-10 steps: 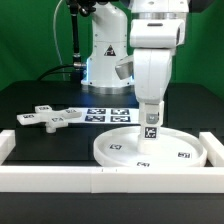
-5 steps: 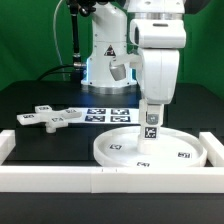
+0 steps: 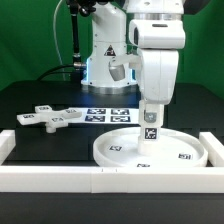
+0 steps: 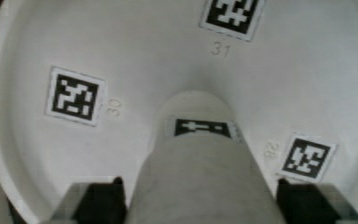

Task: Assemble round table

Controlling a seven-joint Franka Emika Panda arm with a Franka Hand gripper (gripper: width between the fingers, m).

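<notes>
The pincer is closed narrowly on the upper end of the short post, with one finger on each side. The post stands upright, its long axis vertical. Its lower end is straight below the pincer, at the middle of the round disc; whether it touches there I cannot tell. It seems to be light, stiff, smooth plastic, so it may slip. A grip across its round body looks best. The cross piece lies flat, well away from the pincer.
</notes>
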